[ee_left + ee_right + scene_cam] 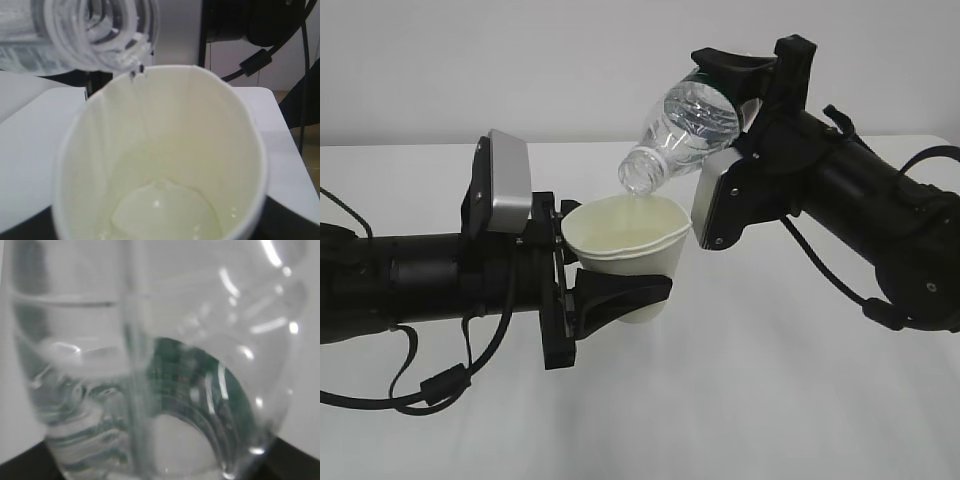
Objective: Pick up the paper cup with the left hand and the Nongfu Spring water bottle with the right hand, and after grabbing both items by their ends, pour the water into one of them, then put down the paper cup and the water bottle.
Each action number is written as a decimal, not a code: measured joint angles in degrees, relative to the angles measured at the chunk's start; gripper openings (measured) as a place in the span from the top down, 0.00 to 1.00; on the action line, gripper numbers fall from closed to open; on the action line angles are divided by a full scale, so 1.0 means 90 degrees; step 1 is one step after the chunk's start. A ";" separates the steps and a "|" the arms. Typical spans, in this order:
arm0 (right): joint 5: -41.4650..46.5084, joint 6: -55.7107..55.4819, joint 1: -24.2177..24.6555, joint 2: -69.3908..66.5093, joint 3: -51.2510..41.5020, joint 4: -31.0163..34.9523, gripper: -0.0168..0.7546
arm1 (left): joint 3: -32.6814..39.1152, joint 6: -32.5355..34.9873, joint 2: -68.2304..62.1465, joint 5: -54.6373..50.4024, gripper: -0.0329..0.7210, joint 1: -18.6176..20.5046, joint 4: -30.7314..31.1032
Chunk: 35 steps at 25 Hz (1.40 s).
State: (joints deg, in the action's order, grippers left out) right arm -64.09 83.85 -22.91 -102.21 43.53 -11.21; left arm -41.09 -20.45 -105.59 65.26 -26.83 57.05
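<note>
Pouring is the step in hand. From the exterior view, the left hand's end effector [610, 300] grips the paper cup [630, 255] by its lower body, mouth up, held off the white table [770, 400]. The right hand's end effector [740, 75] is clamped on the base end of the Nongfu Spring water bottle [685, 125], whose long axis slants down to the left, its open neck just above the cup's rim.

From the left wrist view, the bottle's mouth [100, 35] hangs over the far rim of the cup [165, 150], and water [165, 210] pools in the bottom.

From the right wrist view, only the bottle's [150, 380] clear wall and green label fill the frame.

Next, I judge, the bottle wants tipping back upright, then both go down on the table.
</note>
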 joint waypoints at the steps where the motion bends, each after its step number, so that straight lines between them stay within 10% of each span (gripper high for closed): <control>1: 0.0000 0.0012 0.0000 0.0000 0.0000 0.0000 0.36 | 0.0000 0.0000 0.0000 0.0000 0.40 0.0000 0.0000; 35: 0.0000 0.0149 0.0000 0.0005 0.0000 0.0028 0.36 | 0.0000 0.0000 0.0000 0.0000 0.40 0.0000 0.0000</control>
State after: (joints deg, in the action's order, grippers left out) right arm -64.09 85.19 -22.91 -102.16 43.53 -10.96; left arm -41.09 -20.45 -105.59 65.26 -26.83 57.05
